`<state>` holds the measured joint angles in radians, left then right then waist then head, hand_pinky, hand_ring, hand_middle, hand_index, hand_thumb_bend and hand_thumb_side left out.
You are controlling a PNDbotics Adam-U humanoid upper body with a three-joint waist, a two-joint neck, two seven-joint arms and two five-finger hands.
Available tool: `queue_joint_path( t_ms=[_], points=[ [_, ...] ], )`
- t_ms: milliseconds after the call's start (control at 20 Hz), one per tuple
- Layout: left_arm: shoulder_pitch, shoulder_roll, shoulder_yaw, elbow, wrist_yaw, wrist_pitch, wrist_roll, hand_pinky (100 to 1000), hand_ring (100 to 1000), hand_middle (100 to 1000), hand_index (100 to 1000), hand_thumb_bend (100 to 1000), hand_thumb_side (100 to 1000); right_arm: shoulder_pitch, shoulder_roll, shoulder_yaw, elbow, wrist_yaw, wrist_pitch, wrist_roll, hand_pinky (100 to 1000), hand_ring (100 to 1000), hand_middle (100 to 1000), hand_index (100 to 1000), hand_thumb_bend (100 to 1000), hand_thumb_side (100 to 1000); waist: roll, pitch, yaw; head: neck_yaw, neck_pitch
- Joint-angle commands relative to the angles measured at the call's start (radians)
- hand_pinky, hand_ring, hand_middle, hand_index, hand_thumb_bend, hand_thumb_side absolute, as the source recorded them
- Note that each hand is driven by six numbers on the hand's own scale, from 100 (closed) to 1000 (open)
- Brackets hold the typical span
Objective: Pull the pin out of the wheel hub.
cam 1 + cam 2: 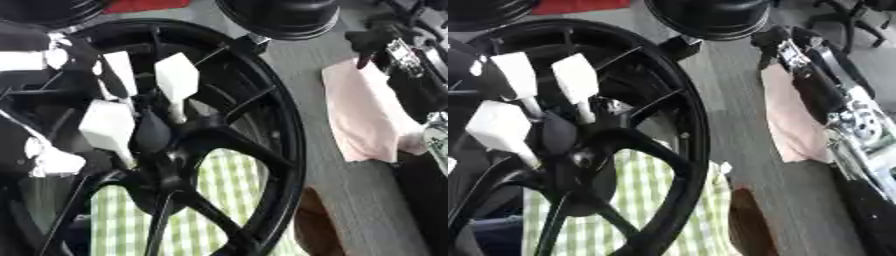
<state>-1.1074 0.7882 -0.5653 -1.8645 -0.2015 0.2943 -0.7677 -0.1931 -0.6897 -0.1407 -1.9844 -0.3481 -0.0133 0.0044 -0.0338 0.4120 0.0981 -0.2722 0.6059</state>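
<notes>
Fingers (577, 77) of the left hand (514, 120) are open left of the wheel hub (579, 150), seemingly short of the unseen pin, which should be drawn straight out; right hand (785, 42) idle far right.

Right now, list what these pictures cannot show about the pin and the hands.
- Pin: not distinguishable; the left hand is left of the wheel hub in both views.
- Whether the left fingertips touch anything: hidden against the black spokes.
- Wheel: cut off by the left and bottom edges.
- Right hand: dark and blurred over the pink cloth; its fingers cannot be read.
</notes>
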Motion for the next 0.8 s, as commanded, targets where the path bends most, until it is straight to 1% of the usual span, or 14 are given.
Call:
queue_joint_path(
  t_ms=[50, 100, 150, 200, 450, 650, 800],
  points=[
    [-0.007, 0.005, 0.011, 0.015, -0.012, -0.008, 0.008, 817, 743, 741, 820, 436, 361, -0.008, -0.017, -0.007, -0.016, 0.007, -0.002, 0.004, 961, 912, 393, 652, 100, 700, -0.002, -0.016, -0.002, 0.004, -0.014],
    [-0.006, 0.004, 0.011, 0.021, -0.014, -0.010, 0.011, 816, 742, 740, 819, 431, 353, -0.008, -0.016, -0.006, -0.016, 0.007, -0.001, 0.005, 962, 912, 393, 652, 100, 700, -0.002, -0.015, -0.003, 0.005, -0.014],
    [-0.004, 0.003, 0.011, 0.027, -0.015, -0.012, 0.013, 814, 738, 736, 816, 422, 306, -0.008, -0.015, -0.006, -0.016, 0.008, -0.001, 0.005, 962, 913, 393, 652, 100, 701, -0.003, -0.014, -0.004, 0.006, -0.014],
    [-0.003, 0.002, 0.010, 0.032, -0.015, -0.014, 0.013, 814, 737, 735, 816, 422, 300, -0.008, -0.014, -0.006, -0.016, 0.008, -0.001, 0.005, 962, 913, 393, 652, 100, 701, -0.003, -0.013, -0.005, 0.006, -0.014],
    [0.005, -0.001, 0.010, 0.053, -0.012, -0.023, 0.024, 802, 705, 699, 803, 400, 286, -0.008, -0.009, -0.009, -0.016, 0.009, 0.000, 0.004, 963, 914, 394, 653, 100, 703, -0.005, -0.009, -0.008, 0.009, -0.015],
    [0.005, -0.005, 0.006, 0.061, -0.015, -0.029, 0.027, 802, 710, 708, 806, 415, 286, -0.010, -0.006, -0.009, -0.016, 0.008, 0.001, 0.005, 963, 914, 394, 653, 100, 702, -0.005, -0.007, -0.009, 0.012, -0.018],
    [0.009, -0.009, 0.002, 0.069, -0.023, -0.036, 0.026, 801, 704, 701, 803, 403, 283, -0.011, -0.004, -0.009, -0.016, 0.007, 0.000, 0.006, 963, 914, 394, 654, 100, 702, -0.006, -0.006, -0.013, 0.013, -0.020]
  ],
)
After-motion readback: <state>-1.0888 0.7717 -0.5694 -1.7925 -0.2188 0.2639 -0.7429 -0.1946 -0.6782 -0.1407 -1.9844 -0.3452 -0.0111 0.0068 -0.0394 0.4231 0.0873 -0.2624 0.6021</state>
